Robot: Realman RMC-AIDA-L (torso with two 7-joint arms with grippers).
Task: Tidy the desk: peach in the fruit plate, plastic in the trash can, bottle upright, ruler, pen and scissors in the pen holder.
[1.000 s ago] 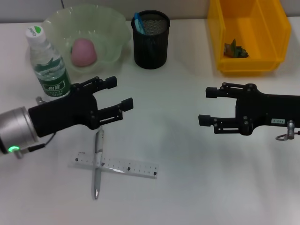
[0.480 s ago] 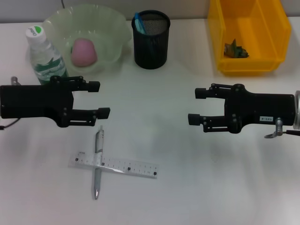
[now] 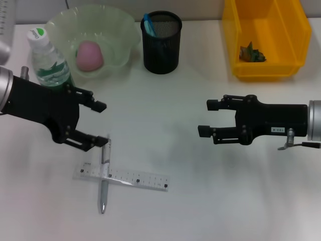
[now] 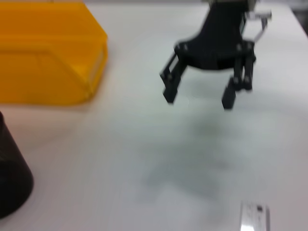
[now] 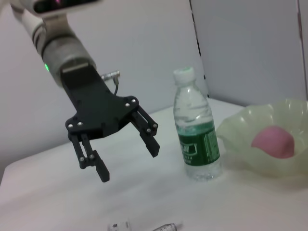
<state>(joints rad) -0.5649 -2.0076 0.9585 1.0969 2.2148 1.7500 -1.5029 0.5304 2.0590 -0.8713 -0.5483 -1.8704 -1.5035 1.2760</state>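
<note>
Two things are left loose on the desk (image 3: 200,201): the pen (image 3: 105,173) and the ruler (image 3: 123,177), lying crossed at about seven o'clock, the ruler over the pen.

At ten o'clock the bottle (image 3: 47,60) stands upright beside the fruit plate (image 3: 125,35), which cradles the peach (image 3: 89,55).

The left gripper (image 3: 95,124) hangs just above the pen's upper end, fingers spread wide and angled down, probably lining up for a pick.

At twelve o'clock the pen holder (image 3: 161,47) shows a light blue handle, likely the scissors (image 3: 148,24), stowed.

At three o'clock the right gripper (image 3: 208,118) hovers over bare desk, fingers wide apart and holding nothing, seemingly waiting.

At one o'clock the trash can (image 3: 241,68) contains the plastic (image 3: 252,52).
</note>
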